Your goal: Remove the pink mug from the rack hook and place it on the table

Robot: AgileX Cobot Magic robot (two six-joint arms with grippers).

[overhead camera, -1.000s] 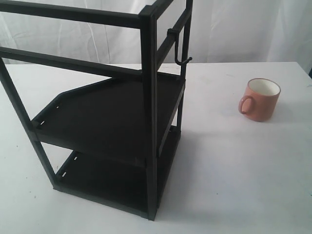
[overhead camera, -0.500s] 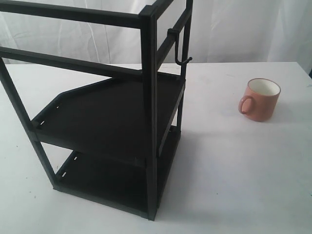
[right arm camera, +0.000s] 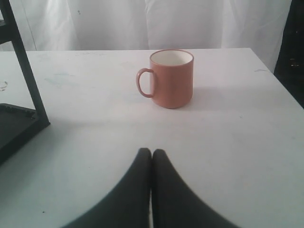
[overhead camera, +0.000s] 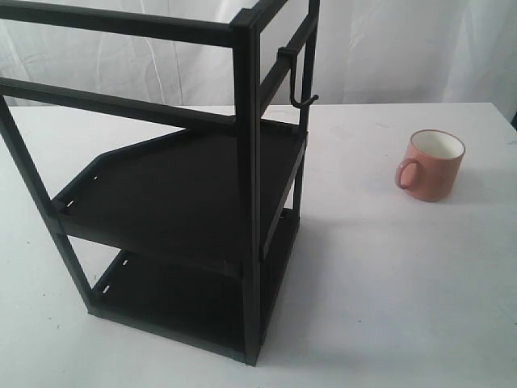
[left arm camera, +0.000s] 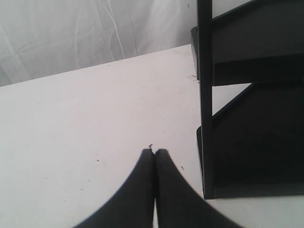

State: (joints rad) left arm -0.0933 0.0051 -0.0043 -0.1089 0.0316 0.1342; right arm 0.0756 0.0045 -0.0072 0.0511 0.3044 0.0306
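round pink mug point(overhead camera: 432, 166) on matte table point(overhead camera: 388, 267); left tool point(left arm camera: 154, 152), right tool point(right arm camera: 152, 152) clenched (seemingly empty).

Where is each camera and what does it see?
Exterior view: up high, looking down on the black rack, pink mug and table; no robot shows.
Left wrist view: low, facing the rack; the shut left gripper shows.
Right wrist view: low, facing the pink mug; the shut right gripper shows.
Exterior and right wrist share the mug.

On white table point(overhead camera: 388, 275): rack point(overhead camera: 178, 186), pink mug point(overhead camera: 432, 166)
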